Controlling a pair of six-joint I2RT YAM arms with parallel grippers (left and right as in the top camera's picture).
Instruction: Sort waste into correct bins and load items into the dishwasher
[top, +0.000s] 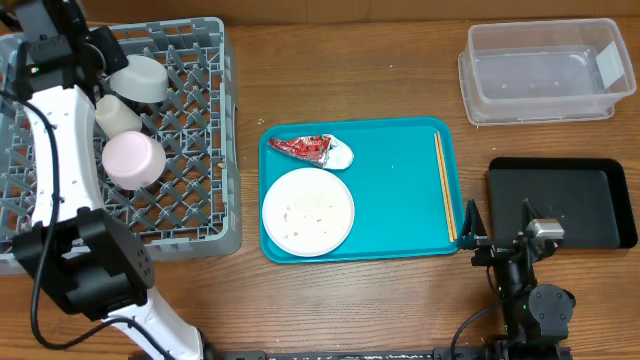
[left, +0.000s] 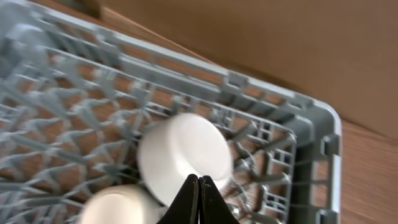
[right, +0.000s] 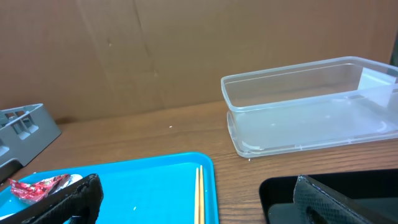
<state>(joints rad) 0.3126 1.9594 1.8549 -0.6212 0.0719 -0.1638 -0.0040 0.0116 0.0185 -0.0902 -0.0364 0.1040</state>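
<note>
The grey dishwasher rack (top: 190, 215) at the left holds a pale upturned bowl (top: 140, 78), a small white cup (top: 117, 115) and a pinkish bowl (top: 133, 160). My left gripper (left: 199, 178) hangs shut and empty just above the pale bowl (left: 183, 155), with the cup (left: 115, 205) beside it. On the teal tray (top: 395, 200) lie the white plate (top: 308, 211) with food grains and the red wrapper with its napkin (top: 312, 148). My right gripper (right: 199, 202) stands open and empty between the teal tray (right: 137, 180) and the black bin (top: 560, 200). The clear bin (right: 305, 106) sits beyond.
Wooden chopsticks (top: 445, 185) lie along the teal tray's right side, close to the right gripper (top: 498, 232). The left arm (top: 45, 160) stretches over the rack's left part. A brown wall (right: 155, 50) rises behind the table.
</note>
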